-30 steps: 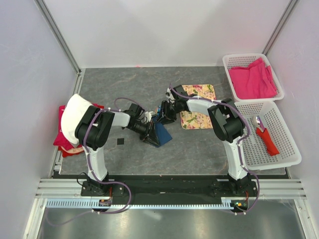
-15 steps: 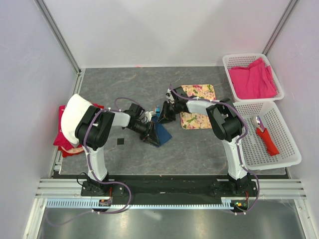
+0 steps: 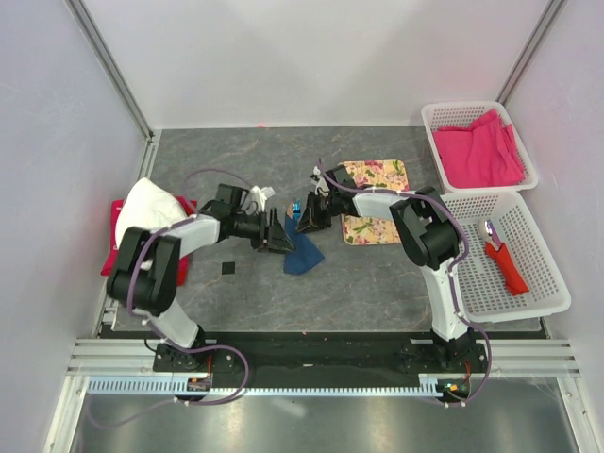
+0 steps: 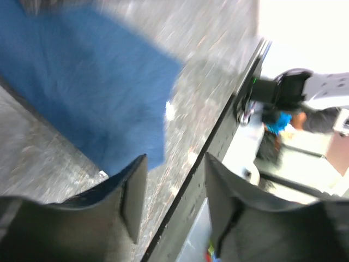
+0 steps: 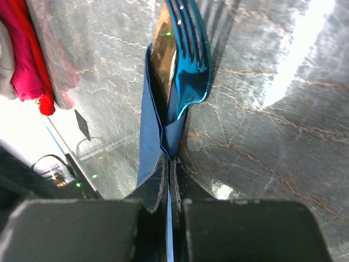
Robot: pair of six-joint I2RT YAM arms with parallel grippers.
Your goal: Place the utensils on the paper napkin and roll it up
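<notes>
The dark blue paper napkin (image 3: 303,254) lies on the grey table; in the right wrist view its fold (image 5: 154,109) wraps the handle of a bright-blue fork (image 5: 188,49), whose tines stick out. The utensils show as a small blue spot (image 3: 296,206) in the top view. My right gripper (image 3: 308,219) is shut on the napkin's edge (image 5: 168,164). My left gripper (image 3: 276,234) is open and empty just left of the napkin. The left wrist view is blurred; there the napkin (image 4: 92,93) lies beyond my open left gripper (image 4: 173,180).
A floral mat (image 3: 377,212) lies right of the right gripper. Two white baskets stand at the right: one (image 3: 477,142) with pink cloth, one (image 3: 528,283) with cutlery wrapped in a red napkin (image 3: 505,260). Red and white cloths (image 3: 142,212) lie at the left. A small black square (image 3: 227,269) is on the table.
My left gripper has let go of the napkin and pulled back left and away, its arm swinging out. The napkin's raised peak has dropped flatter. The right gripper has just closed on the napkin.
</notes>
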